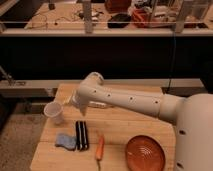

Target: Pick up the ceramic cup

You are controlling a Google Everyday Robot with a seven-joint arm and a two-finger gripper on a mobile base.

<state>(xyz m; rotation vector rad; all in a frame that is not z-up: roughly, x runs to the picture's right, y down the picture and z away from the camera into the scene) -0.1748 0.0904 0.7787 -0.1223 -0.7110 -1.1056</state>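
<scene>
Beside the ceramic cup (54, 112) hangs the gripper (68, 103)

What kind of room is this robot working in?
Probably a lab or workshop: a cluttered bench with cables behind, a wooden table, and the robot's gripper beside the ceramic cup at the table's left.
</scene>
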